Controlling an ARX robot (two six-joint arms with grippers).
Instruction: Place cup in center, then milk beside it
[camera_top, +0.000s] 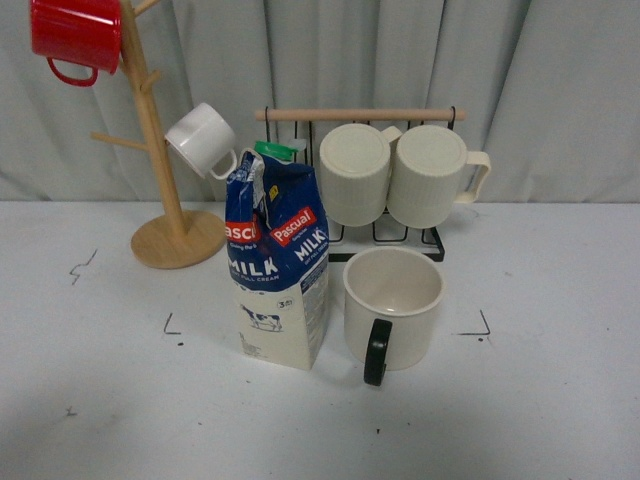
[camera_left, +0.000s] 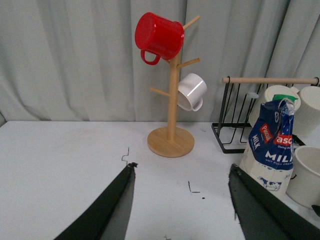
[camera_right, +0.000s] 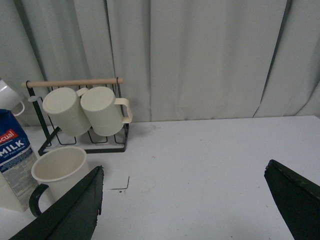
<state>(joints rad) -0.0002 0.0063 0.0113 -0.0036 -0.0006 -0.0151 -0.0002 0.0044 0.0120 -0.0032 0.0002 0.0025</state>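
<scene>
A: How do our arms sit?

B: Neither shows in the front view. From the wrists, our left gripper (camera_left: 182, 210) hangs above the worktop (camera_top: 540, 420) with its jaws spread wide and nothing between them. Our right gripper (camera_right: 192, 210) does the same, jaws wide apart and empty, above bare surface.

A: What do we see, from the biggest down?

B: The worktop is white and runs back to a grey curtain (camera_top: 560, 90). Along the back edge stand a wooden mug tree (camera_top: 160, 190) toward the left and a black wire rack (camera_top: 400, 235) near the middle. The tree carries a red mug (camera_top: 75, 35) and a small white cup (camera_top: 205, 140); two ribbed mugs (camera_top: 395, 175) hang on the rack.

A: And our own things?

B: The milk (camera_top: 280, 265) stands upright inside the marked center (camera_top: 200, 345), in front of the rack. The cup (camera_top: 392, 308) stands upright just beside it, on its right, handle toward the front edge. A thin gap seems to part them.

A: Room to move?

B: The front edge is open, as are the stretches toward the left and right edges. The back is crowded.
</scene>
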